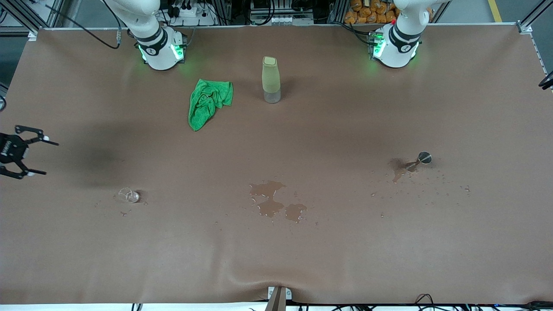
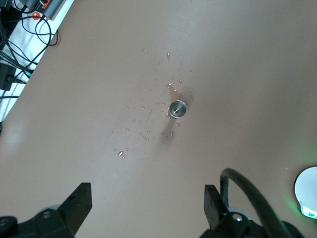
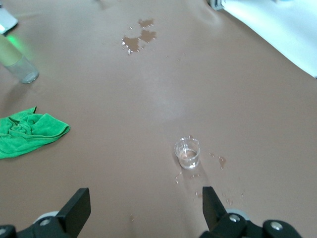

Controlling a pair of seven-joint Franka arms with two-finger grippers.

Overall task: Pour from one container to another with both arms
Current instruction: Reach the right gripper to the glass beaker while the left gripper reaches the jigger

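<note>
Glass cup (image 3: 187, 153) and steel jigger (image 2: 177, 108) both upright on the desk (image 1: 345, 242), neither held.

Right gripper (image 1: 27, 156) hangs with jaws spread wide and empty over the desk edge at the right arm's end; the cup stands on the desk near it and below, rim up, long axis vertical, with small drops around its foot. Left gripper (image 2: 148, 206) hovers high with jaws wide and empty, looking straight down at the jigger, which stands rim up on a wet patch among scattered droplets. Farther out, a spill (image 1: 273, 203) lies mid-desk between cup and jigger; a green cloth (image 1: 207, 103) and an olive-green bottle (image 1: 271, 79) sit nearer the arm bases.
</note>
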